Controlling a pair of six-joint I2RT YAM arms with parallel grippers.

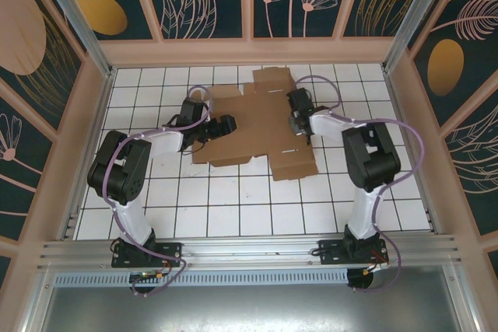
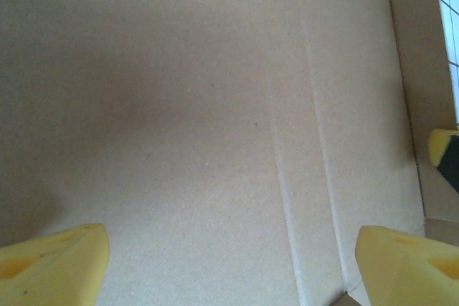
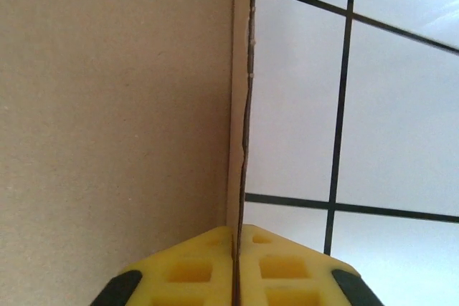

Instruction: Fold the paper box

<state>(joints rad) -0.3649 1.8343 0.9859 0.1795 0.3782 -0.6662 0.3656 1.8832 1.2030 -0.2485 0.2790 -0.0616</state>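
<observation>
The paper box (image 1: pixel 257 126) is a flat brown cardboard sheet with flaps, lying on the white tiled table at the back middle. My left gripper (image 1: pixel 228 124) hovers over its left part. In the left wrist view the yellow fingers stand wide apart, open (image 2: pixel 228 245), above bare cardboard (image 2: pixel 201 105) with two crease lines. My right gripper (image 1: pixel 298 122) is at the sheet's right side. In the right wrist view its yellow pads (image 3: pixel 235 238) are pressed together on the thin edge of a raised cardboard flap (image 3: pixel 115 91).
The white tiled floor (image 1: pixel 233 200) stretches between the box and the arm bases. Wooden-framed patterned walls (image 1: pixel 93 114) enclose the table on three sides. An aluminium rail (image 1: pixel 249 250) runs along the near edge.
</observation>
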